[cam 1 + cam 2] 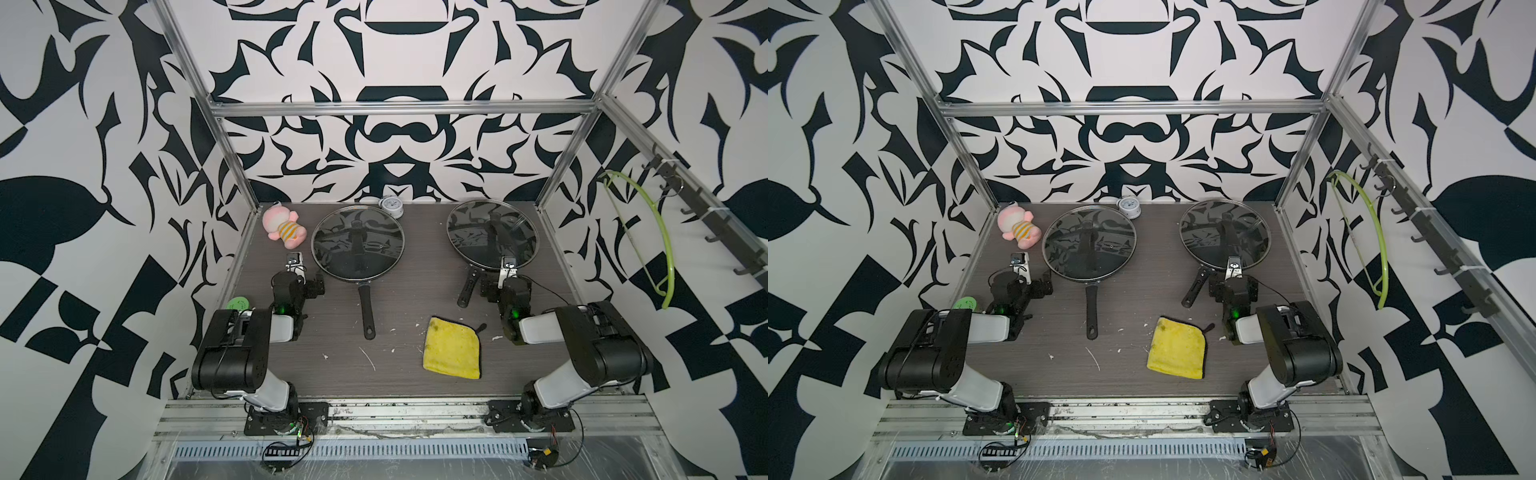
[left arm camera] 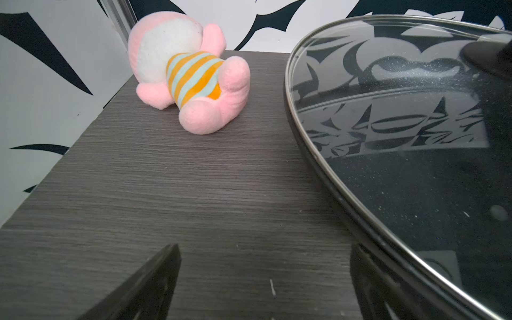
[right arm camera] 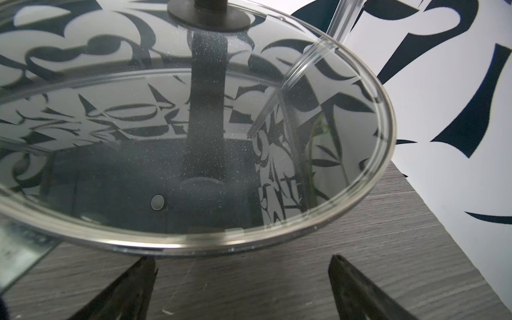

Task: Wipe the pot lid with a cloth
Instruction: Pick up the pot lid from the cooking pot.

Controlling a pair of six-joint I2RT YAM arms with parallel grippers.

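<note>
Two glass pot lids with black knobs rest on black pans at the back of the table: one lid (image 1: 332,243) (image 1: 1065,245) left of centre, the other lid (image 1: 473,232) (image 1: 1204,232) at the right. The yellow cloth (image 1: 453,348) (image 1: 1177,349) lies flat near the front right, touched by neither arm. My left gripper (image 1: 296,268) (image 2: 264,249) stands open just left of the left lid (image 2: 401,138). My right gripper (image 1: 508,270) (image 3: 242,259) is open and empty at the near rim of the right lid (image 3: 110,138).
A pink plush toy (image 1: 284,226) (image 2: 191,80) lies at the back left corner. A small alarm clock (image 1: 391,206) stands behind the left pan. Pan handles (image 1: 367,311) (image 1: 468,289) point toward the front. A green hanger (image 1: 660,241) hangs on the right wall.
</note>
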